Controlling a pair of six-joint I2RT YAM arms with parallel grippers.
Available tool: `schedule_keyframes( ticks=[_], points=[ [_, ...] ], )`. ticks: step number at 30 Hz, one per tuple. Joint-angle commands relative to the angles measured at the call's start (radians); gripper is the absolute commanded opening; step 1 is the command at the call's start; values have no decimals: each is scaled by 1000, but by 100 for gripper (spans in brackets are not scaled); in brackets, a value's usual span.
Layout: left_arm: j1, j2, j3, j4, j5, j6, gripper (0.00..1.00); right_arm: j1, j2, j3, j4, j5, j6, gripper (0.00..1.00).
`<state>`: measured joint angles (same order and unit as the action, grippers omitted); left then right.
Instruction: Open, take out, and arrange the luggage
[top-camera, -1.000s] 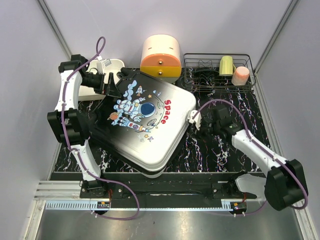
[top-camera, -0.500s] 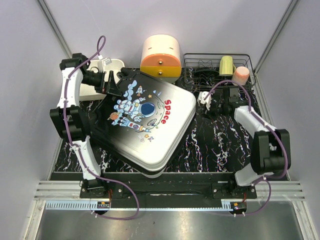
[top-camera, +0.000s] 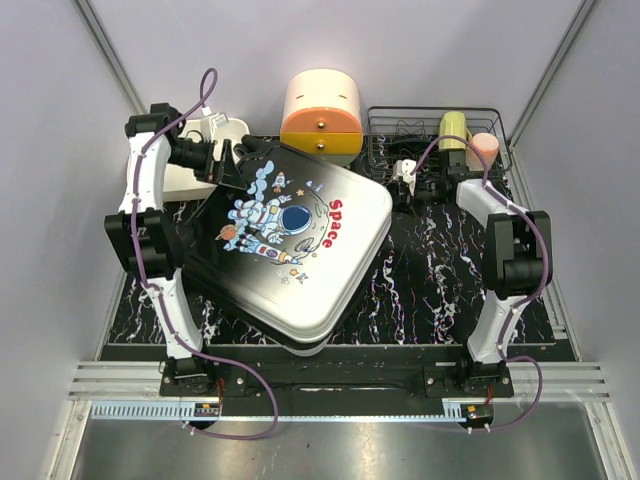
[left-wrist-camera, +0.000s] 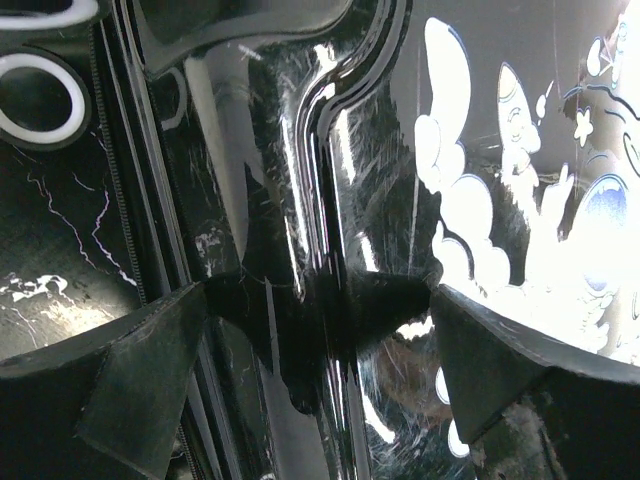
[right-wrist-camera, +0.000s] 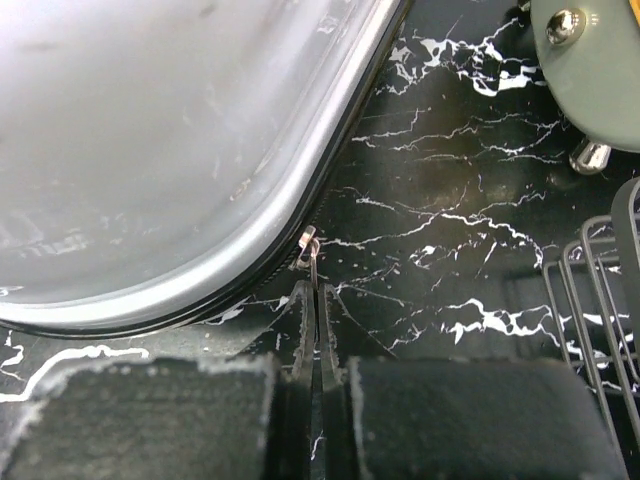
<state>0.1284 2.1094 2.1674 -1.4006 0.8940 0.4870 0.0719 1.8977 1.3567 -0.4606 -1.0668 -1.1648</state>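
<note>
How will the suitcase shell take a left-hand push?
The luggage shell is glossy with sharp reflections, so the open left hand will probably slip. Moulded ridges suggest it is stiff. Lying on its broad side, zipper pull held by the right hand, it likely slides, not tips.

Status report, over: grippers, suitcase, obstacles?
Left gripper open, astride suitcase rim. Right gripper shut on zipper pull. Suitcase not yet opened. Wire rack close right.

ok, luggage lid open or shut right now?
Shut. The luggage lid lies flat on its base, no lining showing. The right tool pinches the zipper pull at the corner; how far it's unzipped, cannot tell.
</note>
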Motion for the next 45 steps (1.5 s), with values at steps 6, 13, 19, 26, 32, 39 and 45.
schedule_keyframes(
  ticks=[6,13,19,26,32,39,45],
  points=[
    [-124,113,-6,-12,-50,85,91,60,113,170,181,-231,13,0],
    [-205,135,-32,-23,-43,93,87,95,222,220,408,-262,213,0],
    [-230,107,-104,-23,-26,71,86,101,311,197,1031,-228,685,0],
    [-146,55,-113,-12,-6,15,91,94,204,104,1105,-179,748,47],
    [28,-48,-141,45,-12,-16,95,62,22,64,647,61,444,80],
    [163,-134,-239,60,-30,42,96,-12,-97,111,342,298,407,100],
    [177,-210,-379,64,-60,131,96,-37,-254,110,46,416,435,100]
  ],
)
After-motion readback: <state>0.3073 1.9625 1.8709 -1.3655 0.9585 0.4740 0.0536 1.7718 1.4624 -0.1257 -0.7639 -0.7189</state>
